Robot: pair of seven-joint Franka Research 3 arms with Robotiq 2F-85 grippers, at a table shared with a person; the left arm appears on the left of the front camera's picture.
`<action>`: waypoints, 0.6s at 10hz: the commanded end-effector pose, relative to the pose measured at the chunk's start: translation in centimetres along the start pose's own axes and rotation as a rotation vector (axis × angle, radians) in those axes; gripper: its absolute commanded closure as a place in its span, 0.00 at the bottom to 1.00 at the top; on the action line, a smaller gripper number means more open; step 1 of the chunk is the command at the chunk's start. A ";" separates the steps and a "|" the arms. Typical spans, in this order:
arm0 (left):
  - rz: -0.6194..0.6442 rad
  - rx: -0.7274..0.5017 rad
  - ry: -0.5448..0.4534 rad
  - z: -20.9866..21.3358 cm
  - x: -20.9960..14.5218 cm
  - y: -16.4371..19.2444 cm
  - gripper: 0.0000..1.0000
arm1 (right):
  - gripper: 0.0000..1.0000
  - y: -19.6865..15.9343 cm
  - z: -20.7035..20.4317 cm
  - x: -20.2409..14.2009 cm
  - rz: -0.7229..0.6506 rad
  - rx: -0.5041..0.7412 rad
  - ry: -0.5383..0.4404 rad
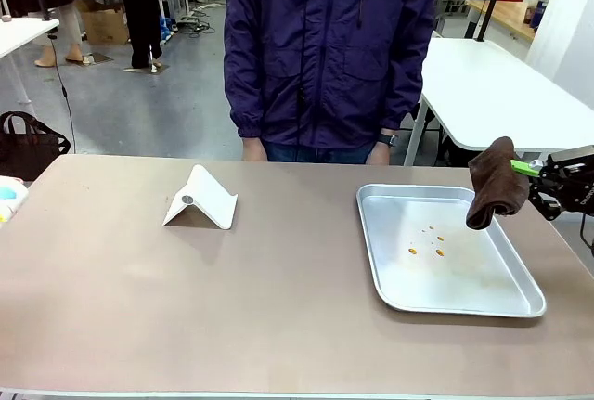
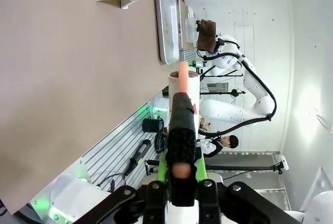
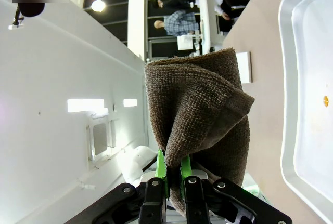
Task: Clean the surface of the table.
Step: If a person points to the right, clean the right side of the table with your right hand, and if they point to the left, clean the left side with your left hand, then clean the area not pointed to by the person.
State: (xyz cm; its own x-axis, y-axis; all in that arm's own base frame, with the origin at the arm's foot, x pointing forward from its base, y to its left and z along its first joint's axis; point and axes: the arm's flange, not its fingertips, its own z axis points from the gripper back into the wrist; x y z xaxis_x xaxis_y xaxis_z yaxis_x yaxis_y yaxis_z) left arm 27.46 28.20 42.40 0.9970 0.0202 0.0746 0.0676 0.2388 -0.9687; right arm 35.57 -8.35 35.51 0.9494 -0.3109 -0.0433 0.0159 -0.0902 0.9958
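Observation:
The taupe-brown table (image 1: 278,316) spans the front view. My right gripper (image 1: 525,168) hovers at its right side, shut on a dark brown cloth (image 1: 492,184) that hangs over the far right corner of a silver tray (image 1: 464,281). From the right wrist, the cloth (image 3: 197,109) is pinched between the green pads of that gripper (image 3: 174,166), with the table (image 3: 260,109) behind. My left gripper (image 2: 182,96) is shut beside the table's edge (image 2: 62,78), and an orange-pink stick-like tip (image 2: 183,70) pokes out past its fingertips; I cannot tell what that thing is.
Small orange spots (image 1: 429,242) lie in the tray. A white folded stand (image 1: 201,200) sits centre-left. A person (image 1: 329,47) in a purple jacket stands at the far edge, hands down. A white object with coloured marks (image 1: 6,196) sits at the left edge.

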 end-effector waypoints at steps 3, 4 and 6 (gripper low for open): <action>0.004 -0.017 -0.002 0.5 0.0 -0.4 0.90 | 1.00 0.6 -0.4 0.1 -0.017 0.011 -0.006; 0.004 -0.017 -0.002 0.5 0.0 -0.4 0.90 | 1.00 0.6 -0.4 0.1 -0.017 0.011 -0.006; 0.004 -0.017 -0.002 0.5 0.0 -0.4 0.90 | 1.00 0.6 -0.4 0.1 -0.017 0.011 -0.006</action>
State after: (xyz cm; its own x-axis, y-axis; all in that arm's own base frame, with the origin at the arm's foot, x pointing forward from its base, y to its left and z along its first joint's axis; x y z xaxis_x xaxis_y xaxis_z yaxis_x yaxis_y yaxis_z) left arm 27.49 28.26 42.41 0.9970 0.0206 0.0742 0.0671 0.2396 -0.9686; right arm 35.57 -8.35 35.51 0.9495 -0.3109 -0.0434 0.0159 -0.0902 0.9958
